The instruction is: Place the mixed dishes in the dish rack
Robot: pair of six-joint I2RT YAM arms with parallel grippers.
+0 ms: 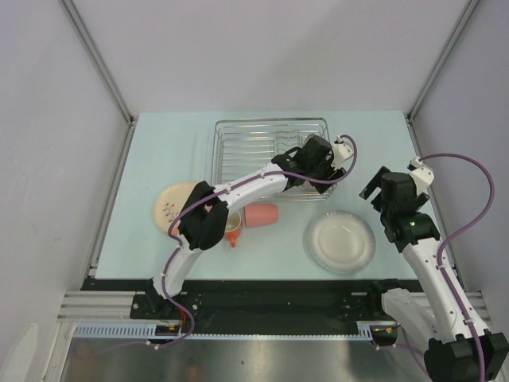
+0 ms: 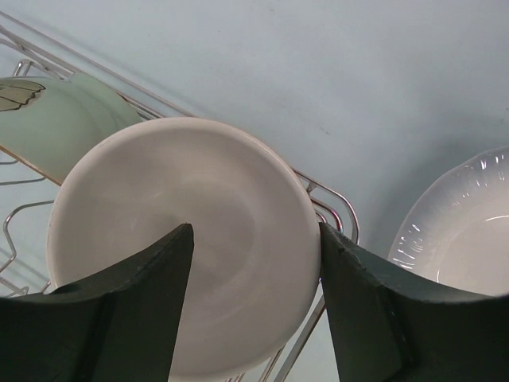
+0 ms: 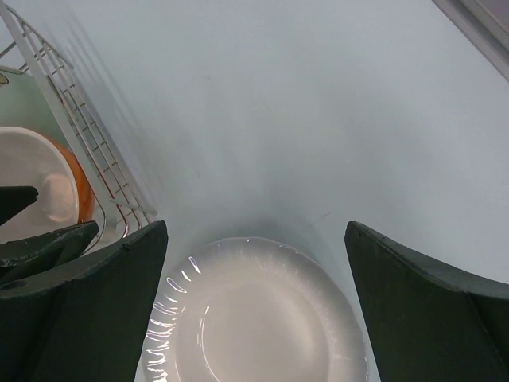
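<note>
Straddling small white bowl at the dish rack's right side with left end effector, can't tell if clenched; right end effector released above large whitish plate.

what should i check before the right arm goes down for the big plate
1. Spread of the right fingers: wide, ok.
2. Lie of the big plate: flat on the table, framed between those fingers, ok.
3. Hold of the left fingers on the white bowl in the rack: they flank it, cannot tell.
4. Path past the left arm: it reaches over the rack's right side, not ok.
5. Place of the green bowl: in the rack, ok.
</note>
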